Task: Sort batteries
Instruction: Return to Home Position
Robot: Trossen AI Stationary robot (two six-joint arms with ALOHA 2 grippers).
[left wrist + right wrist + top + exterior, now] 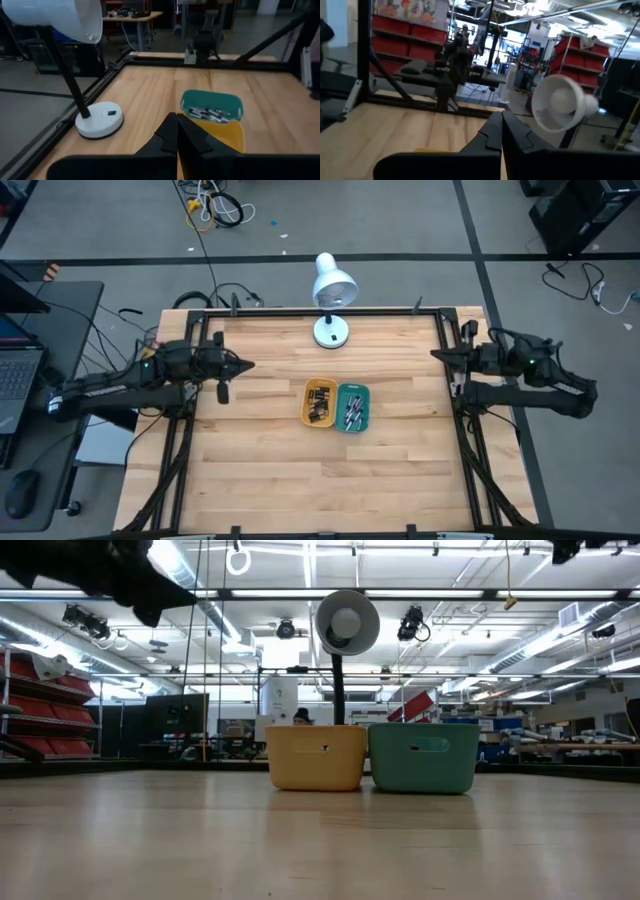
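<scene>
**A:** From above, where do your tools sit?

**B:** Your left tool (246, 365) hangs over the left edge of the tabletop (270, 470). Your right tool (436, 355) hangs over the right edge. Both point inward, well apart from the trays.

**A:** And the batteries?

**B:** You have the dark batteries (320, 410) in the yellow tray (320, 383) and the silvery batteries (353, 413) in the teal tray (354, 387). The 2 trays touch side by side at mid-tabletop, with the white lamp (333, 284) behind them.

**A:** The low view?

**B:** You see the yellow tray (316, 756) on the left touching the teal tray (424, 757), and the lamp (346, 622) rises behind their seam. The tray walls hide what lies inside. The left arm (120, 575) is a dark shape high in the corner.

**A:** The left wrist?

**B:** Your left tool (176, 119) has its 2 fingers (162, 142) pressed together, with nothing between them. Past it, silvery batteries (210, 114) lie in the teal tray (212, 95), and the yellow tray (230, 135) touches it. The lamp (99, 119) stands on the tabletop apart from both trays.

**A:** The right wrist?

**B:** Your right tool (501, 117) is likewise closed tight and empty. It is raised above the tabletop (395, 130), with the lamp (560, 107) beyond it.
</scene>
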